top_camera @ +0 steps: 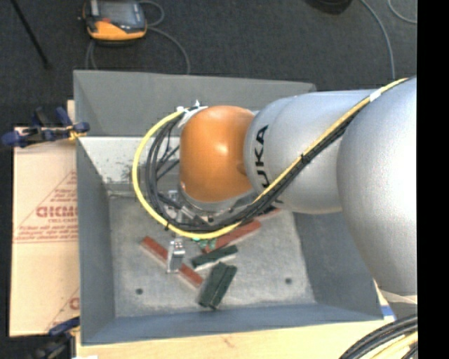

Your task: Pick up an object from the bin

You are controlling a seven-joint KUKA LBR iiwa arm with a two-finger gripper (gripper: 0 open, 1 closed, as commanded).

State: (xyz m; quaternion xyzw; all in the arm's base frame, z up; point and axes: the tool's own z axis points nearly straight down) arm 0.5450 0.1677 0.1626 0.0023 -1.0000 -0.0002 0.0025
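while low in the bin (pixel 95 245), pincer (pixel 175 258) over a red strip (pixel 154 247)

Note that much of the rear floor of the bin (pixel 95 231) lies hidden under the arm's orange cover (pixel 214 151) and its cable loop (pixel 137 168). The gripper (pixel 175 263) is masked from above by that cover, with its lower tip poking out beneath.

A reddish strip (pixel 242 230) runs under the arm (pixel 337 154), and its far end is concealed. The green piece (pixel 208 245) beside it is a short strip.

The arm hides the rear part of the bin's right wall and is itself cut off at the right edge. The orange-and-black device (pixel 116 21) outside the bin is cropped at the top edge.
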